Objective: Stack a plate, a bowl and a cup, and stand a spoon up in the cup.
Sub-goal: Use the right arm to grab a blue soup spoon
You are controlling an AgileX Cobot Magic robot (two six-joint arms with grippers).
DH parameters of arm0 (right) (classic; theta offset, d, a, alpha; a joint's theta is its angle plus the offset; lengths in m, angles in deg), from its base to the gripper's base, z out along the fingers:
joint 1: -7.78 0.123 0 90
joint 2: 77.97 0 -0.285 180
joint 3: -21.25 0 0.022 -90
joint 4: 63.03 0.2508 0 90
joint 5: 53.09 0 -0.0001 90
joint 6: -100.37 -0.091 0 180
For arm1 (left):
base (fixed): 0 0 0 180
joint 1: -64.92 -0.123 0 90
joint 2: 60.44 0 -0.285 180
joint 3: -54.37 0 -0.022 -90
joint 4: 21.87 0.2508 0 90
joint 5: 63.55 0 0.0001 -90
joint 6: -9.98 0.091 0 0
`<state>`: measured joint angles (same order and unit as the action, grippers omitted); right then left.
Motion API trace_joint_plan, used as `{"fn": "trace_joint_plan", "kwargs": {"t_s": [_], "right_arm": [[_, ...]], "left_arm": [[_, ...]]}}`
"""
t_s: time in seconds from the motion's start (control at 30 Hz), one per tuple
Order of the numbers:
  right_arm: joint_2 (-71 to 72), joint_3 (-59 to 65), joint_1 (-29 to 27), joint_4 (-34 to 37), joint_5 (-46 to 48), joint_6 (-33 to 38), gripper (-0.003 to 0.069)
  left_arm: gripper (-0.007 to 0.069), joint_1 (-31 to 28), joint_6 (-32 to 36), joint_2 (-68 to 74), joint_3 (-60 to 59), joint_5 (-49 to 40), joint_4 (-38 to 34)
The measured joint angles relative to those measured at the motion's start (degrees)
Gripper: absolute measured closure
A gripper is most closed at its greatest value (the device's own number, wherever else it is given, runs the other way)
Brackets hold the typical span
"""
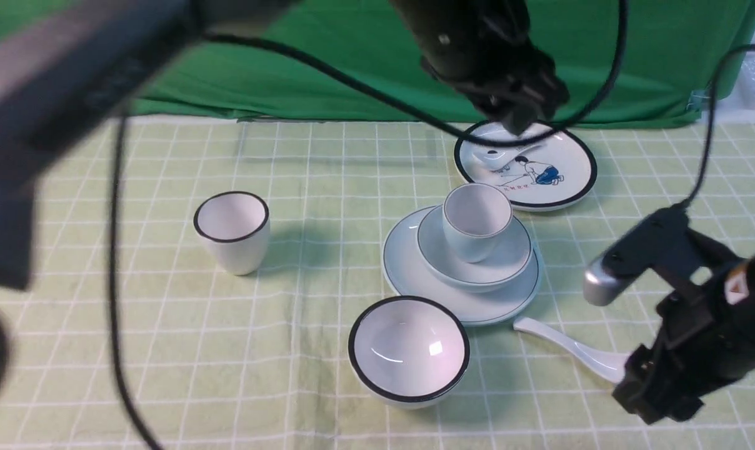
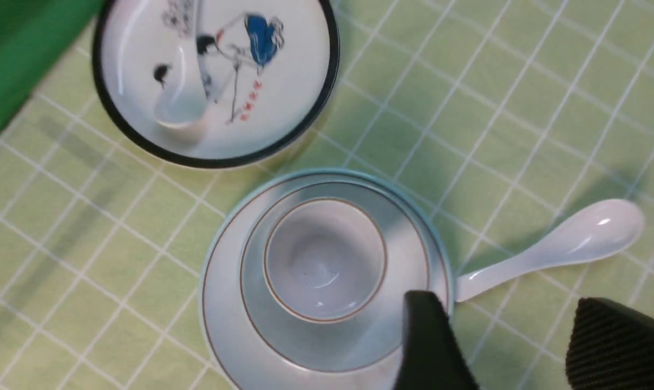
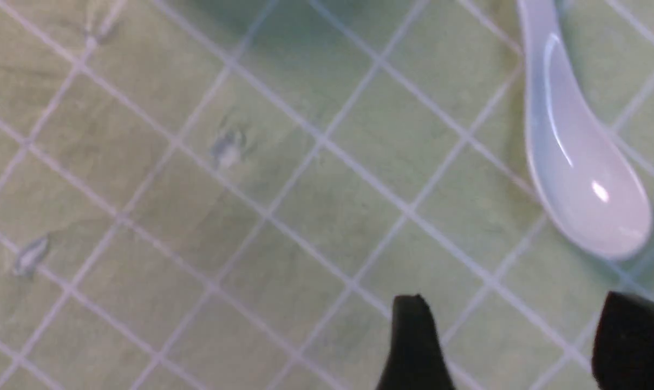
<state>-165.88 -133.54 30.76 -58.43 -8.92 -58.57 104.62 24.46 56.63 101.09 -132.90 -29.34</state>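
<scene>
Right of centre, the cup (image 1: 476, 222) sits in the bowl (image 1: 509, 259), the bowl on the plate (image 1: 409, 269). The spoon (image 1: 571, 350) lies on the surface (image 1: 165, 350) at lower right, handle tip just beside the plate. A second bowl (image 1: 407, 350) stands lower centre, a second cup (image 1: 232, 231) left of centre; a second plate (image 1: 571, 165), upper right, carries another spoon (image 1: 499, 155).

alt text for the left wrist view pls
A pale cup sits in a shallow bowl on a plate, on a green checked cloth. A white spoon lies flat beside them, and a black-rimmed picture plate holds a second spoon.
</scene>
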Motion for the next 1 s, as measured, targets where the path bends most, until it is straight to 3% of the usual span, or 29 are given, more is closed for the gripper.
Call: {"fn": "trace_joint_plan", "kwargs": {"t_s": [0.1, 0.2, 0.47, 0.7, 0.8, 0.93, 1.0], "right_arm": [[-8.5, -4.9, 0.0, 1.1, -1.5, 3.2, 0.0198], [-15.1, -8.9, 0.0, 1.4, -2.1, 5.3, 0.0198], [-28.2, -17.2, -1.2, 1.4, -3.0, 8.5, 0.0198], [-31.1, -19.1, -2.2, 1.5, -3.6, 9.2, 0.0221], [-31.2, -19.1, -2.2, 1.5, -3.6, 9.6, 0.0286], [-31.2, -19.1, -2.3, 1.2, -3.0, 9.4, 0.0489], [-30.9, -19.1, -2.3, 1.5, -2.2, 8.0, 0.0497]], "left_arm": [[0.0534, 0.0, -0.5, -12.0, -9.2, 0.0, 0.0], [0.0604, 0.0, -0.3, -20.5, -19.3, 0.3, 0.0], [0.0617, 0.0, -0.8, -42.4, -45.8, 10.3, 0.5], [0.0617, 0.0, -0.9, -51.8, -54.3, 15.3, 0.8], [0.0617, 0.0, -0.9, -52.5, -54.3, 16.0, 0.8], [0.0617, 0.0, -0.9, -52.6, -54.4, 16.0, 0.8], [0.0617, 0.0, -1.0, -52.5, -54.6, 15.7, 0.6]]}}
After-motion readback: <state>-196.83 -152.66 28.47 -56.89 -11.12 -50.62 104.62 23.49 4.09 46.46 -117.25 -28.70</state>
